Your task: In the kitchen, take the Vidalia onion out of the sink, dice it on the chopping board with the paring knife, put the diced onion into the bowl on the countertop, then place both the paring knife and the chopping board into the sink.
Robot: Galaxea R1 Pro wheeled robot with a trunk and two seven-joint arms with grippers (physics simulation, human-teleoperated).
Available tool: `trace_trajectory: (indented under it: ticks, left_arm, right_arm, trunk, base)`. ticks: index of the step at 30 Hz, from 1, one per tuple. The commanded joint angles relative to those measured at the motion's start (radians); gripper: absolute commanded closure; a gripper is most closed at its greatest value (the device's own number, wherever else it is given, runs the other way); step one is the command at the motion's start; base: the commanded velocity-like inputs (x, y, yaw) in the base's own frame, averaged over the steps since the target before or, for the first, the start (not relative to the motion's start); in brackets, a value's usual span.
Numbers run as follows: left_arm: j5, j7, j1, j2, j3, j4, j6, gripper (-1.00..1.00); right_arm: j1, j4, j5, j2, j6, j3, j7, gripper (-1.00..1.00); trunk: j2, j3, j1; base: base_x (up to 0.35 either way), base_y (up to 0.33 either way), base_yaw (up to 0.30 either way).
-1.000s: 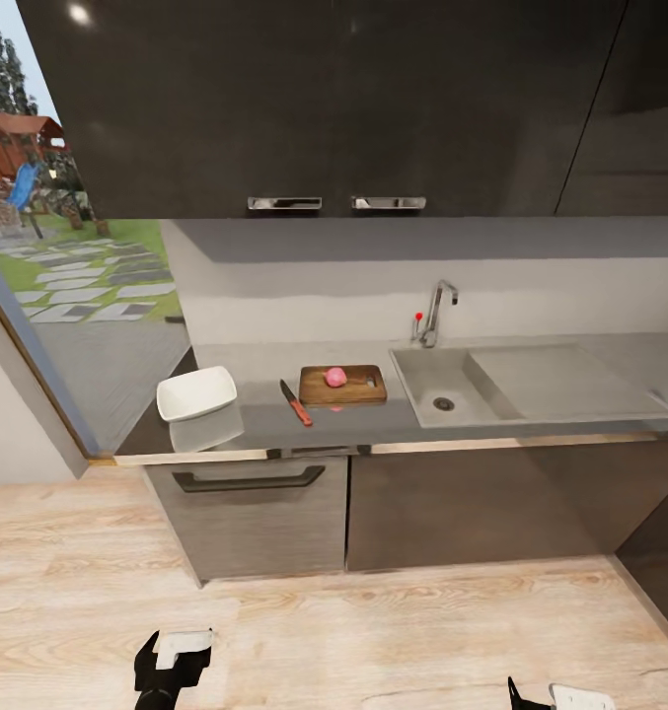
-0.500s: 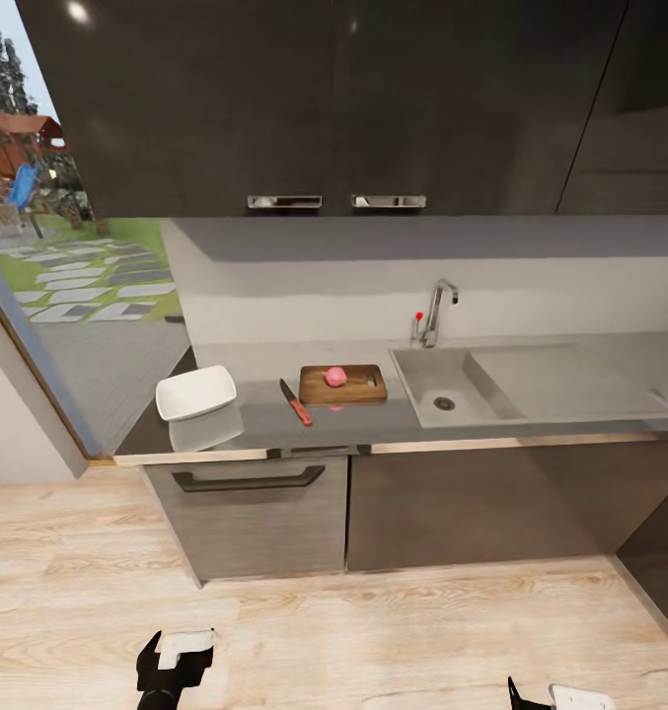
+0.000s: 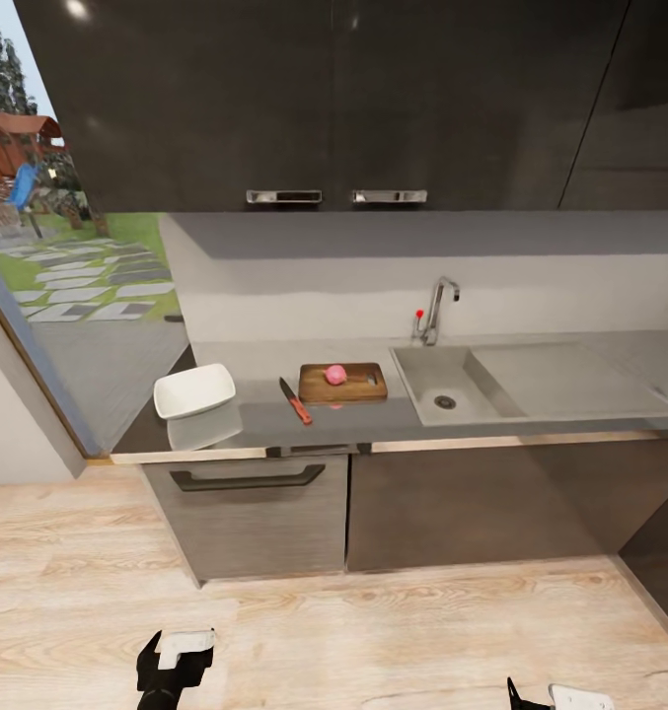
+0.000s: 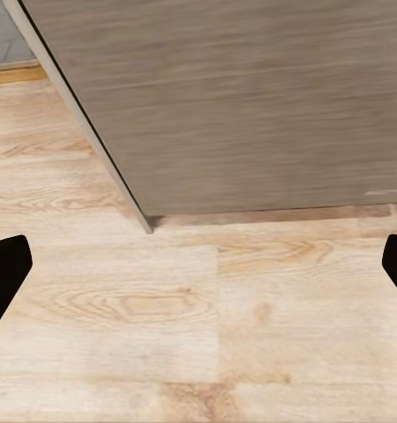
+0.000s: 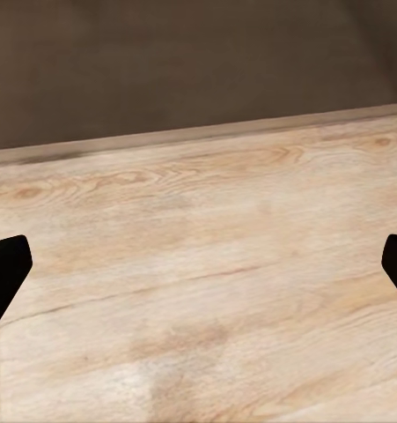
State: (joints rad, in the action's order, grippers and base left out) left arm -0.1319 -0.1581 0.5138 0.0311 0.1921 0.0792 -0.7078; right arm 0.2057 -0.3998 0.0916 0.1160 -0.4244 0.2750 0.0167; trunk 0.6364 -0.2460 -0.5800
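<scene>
So the Vidalia onion (image 3: 335, 375) is sitting on the chopping board (image 3: 342, 384), with the paring knife (image 3: 295, 401) just left of it on the grey surface (image 3: 274, 426). White bowl (image 3: 194, 390) is further left, sink (image 3: 442, 382) on the right. Both hands hang low over the wood floor (image 3: 373, 641), left hand (image 4: 198, 264) and right hand (image 5: 198, 264) spread wide, holding nothing.
</scene>
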Motion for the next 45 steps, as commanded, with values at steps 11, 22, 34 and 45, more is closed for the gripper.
trace_trajectory:
  ticks: [11, 22, 34, 45]
  left_arm:
    - [-0.009, 0.0, 0.002, 0.0, 0.009, 0.004, -0.006, -1.0]
    - [-0.009, 0.0, 0.002, -0.001, 0.009, 0.004, -0.006, -1.0]
    - [-0.009, 0.0, 0.002, -0.003, 0.009, 0.004, -0.006, -1.0]
    - [-0.009, 0.0, 0.002, -0.005, 0.009, 0.004, -0.006, -1.0]
  right_arm:
    - [0.0, 0.001, 0.01, -0.001, -0.004, 0.006, 0.002, -1.0]
    - [0.0, 0.001, 0.01, -0.001, -0.004, 0.007, 0.002, -1.0]
    - [0.001, 0.001, 0.01, -0.001, -0.004, 0.007, 0.002, -1.0]
    - [0.001, -0.001, 0.01, 0.001, -0.004, 0.007, 0.002, -1.0]
  trunk:
    - [0.079, -0.036, -0.043]
    - [0.156, -0.07, -0.085]
    - [0.212, -0.096, -0.115]
    - [0.212, -0.096, -0.115]
  base:
    - [0.0, 0.0, 0.0]
    - [0.0, 0.0, 0.0]
    - [0.0, 0.0, 0.0]
    - [0.0, 0.0, 0.001]
